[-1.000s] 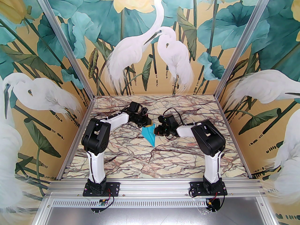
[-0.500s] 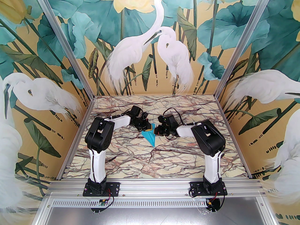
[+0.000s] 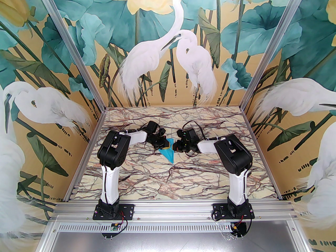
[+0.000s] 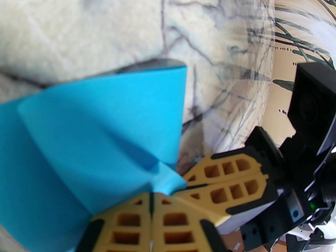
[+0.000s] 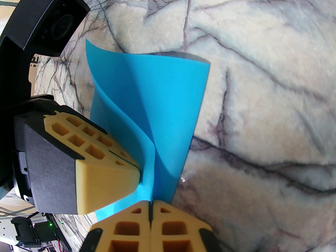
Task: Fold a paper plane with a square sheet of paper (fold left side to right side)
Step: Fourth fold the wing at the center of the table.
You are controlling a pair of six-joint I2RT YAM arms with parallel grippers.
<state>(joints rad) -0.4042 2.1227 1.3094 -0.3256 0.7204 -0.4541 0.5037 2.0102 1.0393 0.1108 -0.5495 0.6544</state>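
The turquoise-blue square sheet of paper, creased into a pointed paper plane shape, lies mid-table with its tip toward the near side. Its far end is lifted and curled. My left gripper is shut on that end from the left, and the paper bows up in front of its fingertips. My right gripper meets it from the right and is shut on the same corner, where the sheet stands folded upward from the right gripper. The left fingers and the right fingers touch tip to tip.
The marble-patterned table stretches toward the near aluminium rail. Painted walls with egrets and teal leaves close in the left, right and far sides. Both arm bases sit on the near rail.
My left arm has swung right and nearer. The paper looks about as wide as before from above. The right arm has stayed in place.
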